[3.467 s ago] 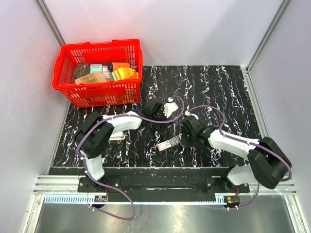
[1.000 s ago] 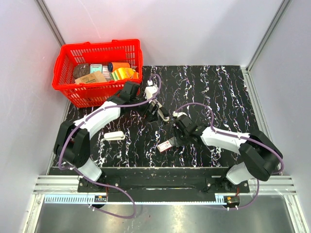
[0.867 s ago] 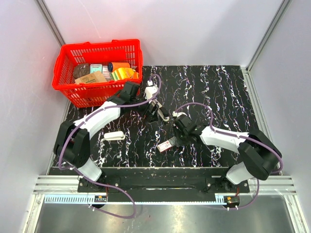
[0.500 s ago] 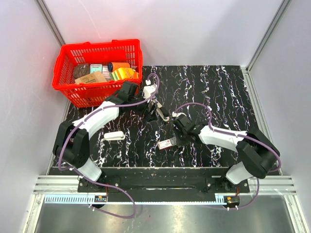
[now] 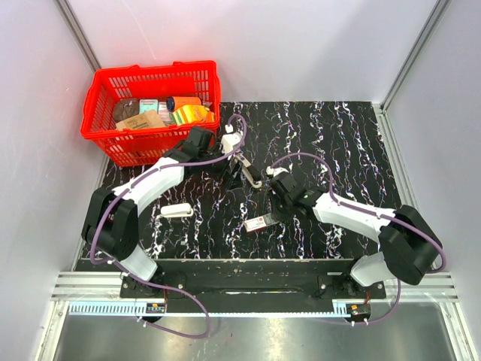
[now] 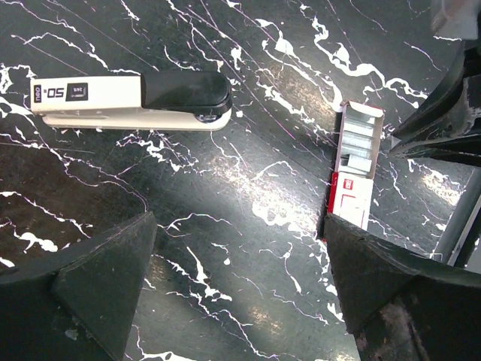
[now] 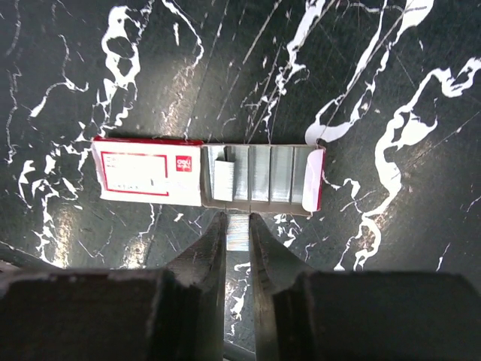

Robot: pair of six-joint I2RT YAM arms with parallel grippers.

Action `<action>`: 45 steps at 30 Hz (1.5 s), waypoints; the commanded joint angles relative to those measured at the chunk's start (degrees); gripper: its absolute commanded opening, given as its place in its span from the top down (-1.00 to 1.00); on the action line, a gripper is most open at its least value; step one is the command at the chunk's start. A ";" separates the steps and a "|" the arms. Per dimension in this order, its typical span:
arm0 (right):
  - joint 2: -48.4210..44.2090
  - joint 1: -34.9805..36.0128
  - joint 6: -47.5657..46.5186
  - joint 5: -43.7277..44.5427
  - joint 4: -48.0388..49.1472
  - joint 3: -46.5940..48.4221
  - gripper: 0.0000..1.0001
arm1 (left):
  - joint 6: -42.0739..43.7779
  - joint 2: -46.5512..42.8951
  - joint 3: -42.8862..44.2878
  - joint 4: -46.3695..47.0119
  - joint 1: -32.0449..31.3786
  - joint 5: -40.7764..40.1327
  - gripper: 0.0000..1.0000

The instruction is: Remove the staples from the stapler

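The slim black stapler (image 5: 254, 179) with a silvery bar shows in the top view and the left wrist view, right beside my left gripper (image 5: 237, 171); contact cannot be made out. The left wrist view shows my left gripper (image 6: 239, 226) open wide over bare mat, with nothing between its fingers. My right gripper (image 7: 237, 218) is shut on a short silvery strip of staples (image 7: 237, 232) at the edge of the open red-and-white staple box (image 7: 207, 174). Several staple strips lie in that box. From above, the right gripper (image 5: 270, 212) sits just right of the box (image 5: 258, 222).
A white oblong piece lies left of the box; the staple box also shows in the left wrist view (image 6: 128, 101). A red basket (image 5: 150, 143) of goods stands at the back left.
The left arm has moved a little toward the basket. The right gripper stays at the staple box, which has turned slightly.
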 commanded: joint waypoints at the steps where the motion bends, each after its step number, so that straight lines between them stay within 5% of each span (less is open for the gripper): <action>1: -1.09 0.60 -1.50 2.69 0.22 2.76 0.69 | 0.19 -1.81 -0.84 2.03 0.25 1.46 -0.98; 19: 6.55 0.51 -4.49 5.06 1.98 4.87 0.70 | 0.46 -2.87 -2.25 2.65 0.25 1.63 -0.98; 45: 6.82 0.51 -3.79 3.84 1.98 5.66 0.33 | 0.54 -3.83 -2.95 3.00 0.25 1.55 -0.98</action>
